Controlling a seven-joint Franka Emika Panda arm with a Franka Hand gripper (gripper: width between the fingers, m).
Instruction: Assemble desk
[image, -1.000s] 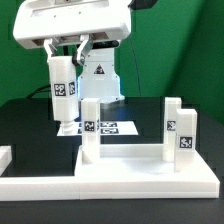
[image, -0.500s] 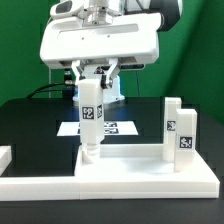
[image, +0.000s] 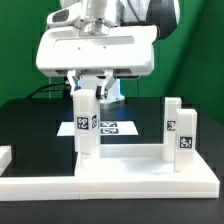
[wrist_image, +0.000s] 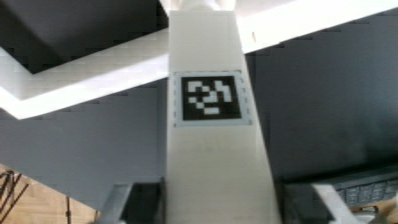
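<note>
The desk top (image: 140, 172) lies flat and white at the front, rim up. Two legs stand on its right end in the exterior view, one nearer (image: 185, 135) and one behind (image: 172, 115). My gripper (image: 88, 92) is shut on a third tagged leg (image: 85, 125). It holds the leg upright at the top's left end, with the lower end down at the top's surface. I cannot tell whether it is seated. In the wrist view this leg (wrist_image: 214, 100) fills the middle between my fingers (wrist_image: 134, 205), with my gripper (wrist_image: 217, 205) around its upper end.
The marker board (image: 118, 127) lies on the black table behind the desk top. A white border bar (image: 5, 155) shows at the exterior view's left edge. The robot's base stands behind, in front of a green backdrop.
My gripper has carried the leg from the exterior view's left, high up, rightward and down to the desk top's left end. The leg that stood there before is now covered by it.
</note>
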